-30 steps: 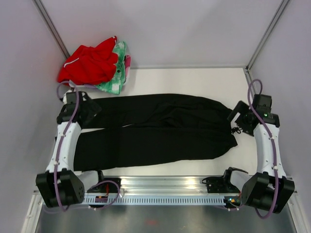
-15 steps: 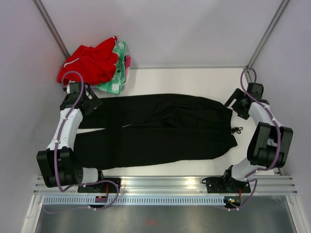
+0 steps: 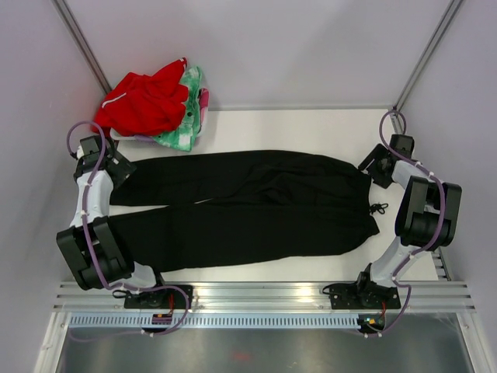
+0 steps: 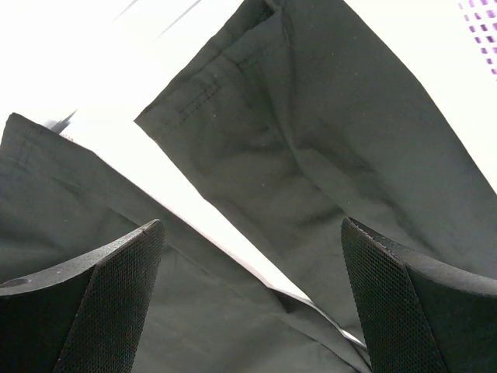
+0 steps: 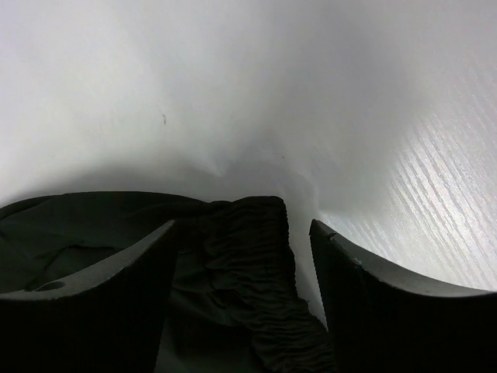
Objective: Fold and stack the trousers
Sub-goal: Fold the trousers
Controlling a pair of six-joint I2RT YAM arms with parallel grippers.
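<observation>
The plain black soft-fabric trousers [image 3: 248, 206] are lying flat on the white counter [image 3: 311, 124], their long axis running left to right. The gathered waist is pointing toward the right arm and the two leg hems toward the left arm, so each arm is sitting nearest its own end.

The right jaws are standing apart and straddling the far corner of the ruched waistband [image 5: 248, 256]. The cloth is lying between the fingers, with a strip of bare counter showing beside one of them, so they are not yet pinching it.

The left jaws are released wide and hanging above the hem of one leg [image 4: 202, 116], with the pale gap between the two legs running beneath them. Nothing is being held there.

The coming pinch is probably depending on both arms taking the same long edge.
</observation>
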